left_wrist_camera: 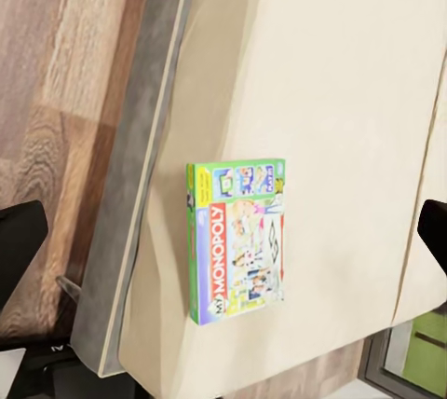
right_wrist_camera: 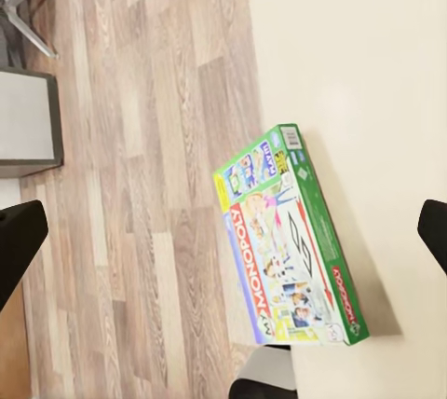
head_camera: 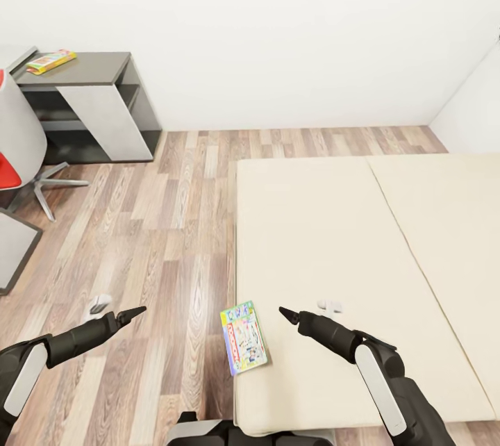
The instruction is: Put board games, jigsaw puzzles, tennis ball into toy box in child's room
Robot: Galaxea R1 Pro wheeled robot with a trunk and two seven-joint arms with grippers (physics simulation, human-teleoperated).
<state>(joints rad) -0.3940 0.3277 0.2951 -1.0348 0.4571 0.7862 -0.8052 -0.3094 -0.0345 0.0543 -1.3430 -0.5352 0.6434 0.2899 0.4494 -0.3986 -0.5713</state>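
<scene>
Monopoly board game (head_camera: 244,337) lies flat near the left front corner of the bed (head_camera: 333,237), printed face up, pale with a red banner and green edges, tilted a bit against the mattress edge. We see it too from the left wrist (left_wrist_camera: 237,240) and the right wrist (right_wrist_camera: 291,240), where it sits right along the mattress edge beside the wood floor (head_camera: 173,224). Nothing touches it.

Our left gripper (head_camera: 128,314) hangs over the floor, left of the game and apart from it; its dark fingers sit at both edges of the left wrist picture, wide apart, empty. Our right gripper (head_camera: 290,315) hangs above the mattress, just right of the game, not touching; its fingers (right_wrist_camera: 20,245) also stand spread at the edges of the right wrist picture, holding nothing.

The mattress is cream with a seam (head_camera: 410,244) running front to back right of centre. Far left at the back stands the table (head_camera: 90,71), its dark top and lower shelves against the white wall (head_camera: 278,29). A second game box (head_camera: 50,61), green-red with yellow, lies on that dark top near its left end. A chair (head_camera: 21,147) with a red seat and grey star base stands in front of the table. Another grey surface (head_camera: 14,244) pokes in at the left edge.
</scene>
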